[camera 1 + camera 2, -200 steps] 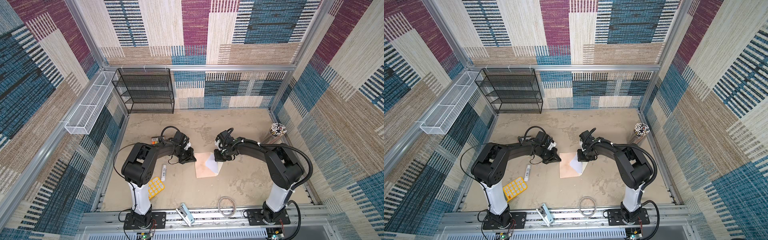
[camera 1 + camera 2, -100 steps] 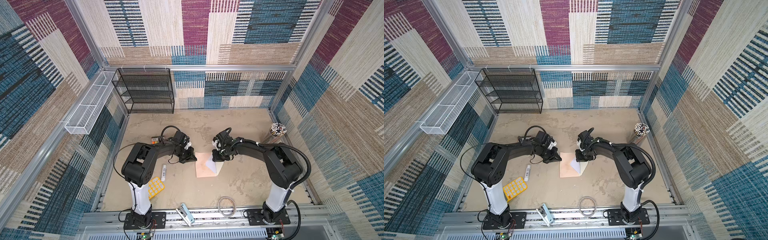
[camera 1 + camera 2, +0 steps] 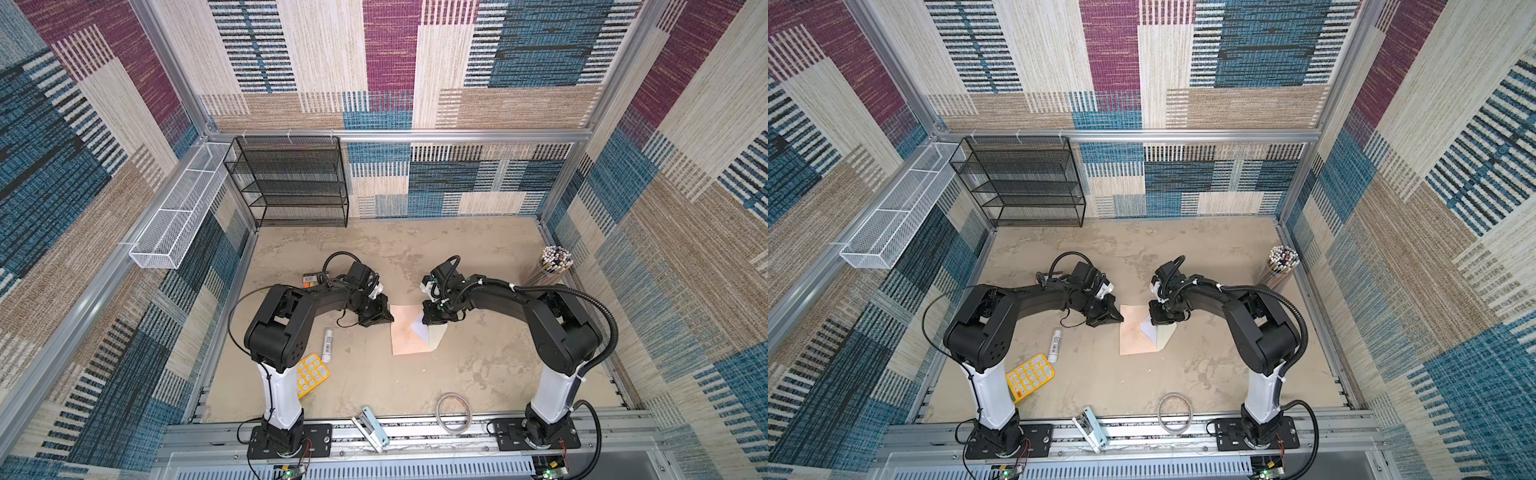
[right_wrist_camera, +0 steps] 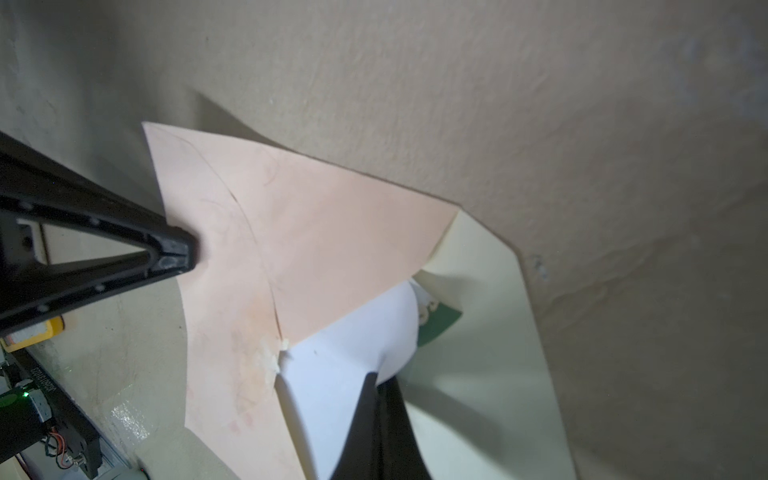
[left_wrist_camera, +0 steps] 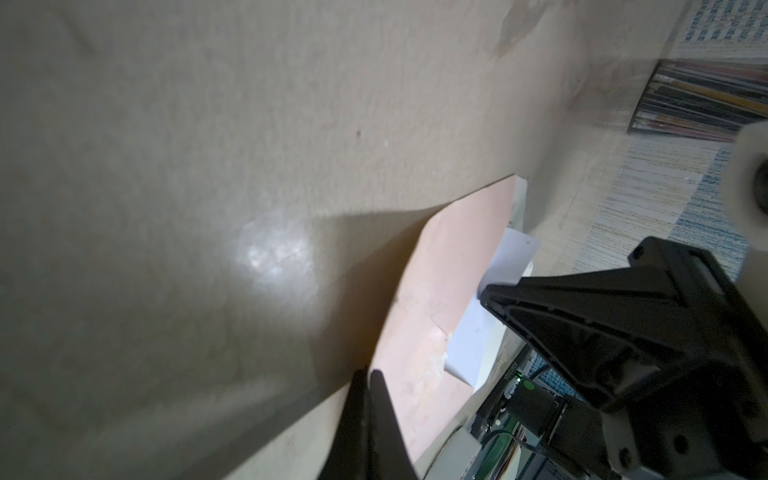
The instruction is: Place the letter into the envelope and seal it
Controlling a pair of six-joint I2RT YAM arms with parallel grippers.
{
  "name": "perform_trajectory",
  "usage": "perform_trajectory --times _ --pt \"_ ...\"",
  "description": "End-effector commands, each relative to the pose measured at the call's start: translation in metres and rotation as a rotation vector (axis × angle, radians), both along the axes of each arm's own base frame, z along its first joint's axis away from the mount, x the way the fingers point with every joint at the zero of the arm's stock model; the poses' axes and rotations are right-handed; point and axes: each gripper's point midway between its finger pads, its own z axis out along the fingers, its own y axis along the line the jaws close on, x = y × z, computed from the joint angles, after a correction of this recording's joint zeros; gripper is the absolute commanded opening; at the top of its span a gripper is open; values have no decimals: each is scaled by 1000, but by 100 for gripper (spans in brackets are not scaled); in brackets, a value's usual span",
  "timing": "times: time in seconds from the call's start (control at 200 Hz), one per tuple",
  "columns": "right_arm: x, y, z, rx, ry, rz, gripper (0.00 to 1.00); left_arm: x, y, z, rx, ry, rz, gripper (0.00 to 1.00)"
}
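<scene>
The peach-pink envelope (image 3: 409,332) (image 3: 1136,334) lies mid-table, its cream flap (image 3: 438,336) (image 4: 498,332) open toward the right arm. The white letter (image 3: 419,328) (image 4: 349,349) sticks partly out of the envelope's mouth, curled, with a green corner (image 4: 440,324) showing. My right gripper (image 3: 428,323) (image 4: 380,378) is shut on the letter's free edge. Over the envelope's (image 5: 453,270) opposite edge, my left gripper (image 3: 388,320) (image 5: 368,374) is shut, its fingertips pinching the paper. In the right wrist view its fingertips (image 4: 183,257) hold the envelope (image 4: 311,232).
A glue stick (image 3: 328,344) and yellow calculator (image 3: 311,374) lie front left of the envelope. A stapler (image 3: 372,428) and a ring (image 3: 454,411) sit at the front rail. A pencil cup (image 3: 555,264) stands far right, a black mesh shelf (image 3: 291,183) at the back.
My right gripper has edged slightly toward the envelope with the letter, and a little less white sheet shows outside. The left arm has stayed put.
</scene>
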Motion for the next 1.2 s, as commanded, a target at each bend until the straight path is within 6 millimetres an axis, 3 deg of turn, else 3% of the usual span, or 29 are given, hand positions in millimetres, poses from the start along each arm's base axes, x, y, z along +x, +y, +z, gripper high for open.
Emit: perform_trajectory --times 0.0,0.165,0.892,1.192 --pt "12 2 7 -6 -51 6 0 1 -2 6 -13 -31 -30 1" --pt "17 -1 11 -32 -70 9 0 1 -1 9 -15 -39 -37 2" --pt "10 19 -1 92 -32 40 0 4 -2 5 -20 -47 -48 2" --pt "13 26 5 130 -51 63 1 8 3 11 -21 -74 -54 2"
